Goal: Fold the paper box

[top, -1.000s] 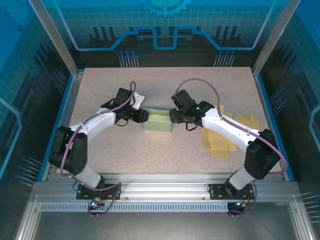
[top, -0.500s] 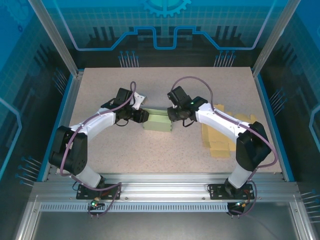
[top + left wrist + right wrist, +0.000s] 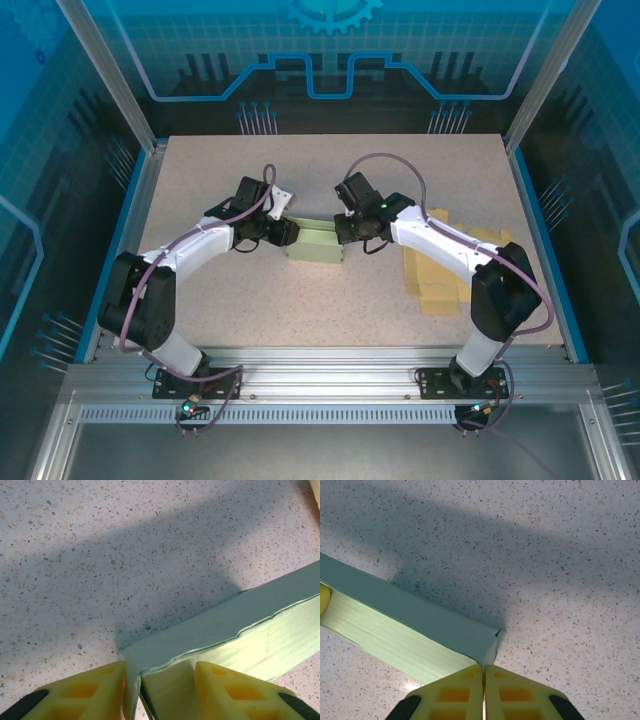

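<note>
The pale green paper box lies in the middle of the table, its long side toward me. My left gripper is at its left end, my right gripper at its right end. In the left wrist view the yellow fingers stand on either side of the box's end wall and inner flap, not pressing them together, so my left gripper is still part open. In the right wrist view my right gripper is pinched shut on the thin end wall at the box's right corner.
A pile of flat yellow cardboard blanks lies to the right of the box, under the right arm. The speckled tabletop stretches open behind the box, and metal frame posts stand at the table's edges.
My right gripper has closed onto the box's right end wall, and its wrist has shifted slightly left and back. The left gripper and the box have stayed put.
</note>
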Available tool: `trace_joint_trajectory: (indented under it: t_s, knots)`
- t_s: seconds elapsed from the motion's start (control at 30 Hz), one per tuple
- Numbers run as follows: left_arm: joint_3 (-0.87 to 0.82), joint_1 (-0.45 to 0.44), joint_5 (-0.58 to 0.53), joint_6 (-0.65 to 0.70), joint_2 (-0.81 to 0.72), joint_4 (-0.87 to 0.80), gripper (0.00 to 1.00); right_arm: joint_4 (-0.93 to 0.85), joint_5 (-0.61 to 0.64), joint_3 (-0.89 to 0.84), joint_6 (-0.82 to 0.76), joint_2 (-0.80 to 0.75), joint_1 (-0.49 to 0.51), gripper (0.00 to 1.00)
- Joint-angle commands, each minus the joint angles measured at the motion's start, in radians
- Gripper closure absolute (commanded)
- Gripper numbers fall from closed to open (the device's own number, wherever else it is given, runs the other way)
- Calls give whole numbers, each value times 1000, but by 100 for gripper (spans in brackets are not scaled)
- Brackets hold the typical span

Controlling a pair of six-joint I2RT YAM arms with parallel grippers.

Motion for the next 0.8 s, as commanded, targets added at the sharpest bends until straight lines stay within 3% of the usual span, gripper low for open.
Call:
trace_joint_trajectory:
  t_s: [0.0,0.77]
  knots:
    - [0,-24,3,-16,20,-6,60,47,-74,16,39,13,15,91]
    - [-10,-56,-17,-58,9,8,62,123,0,-31,124,5,52,86]
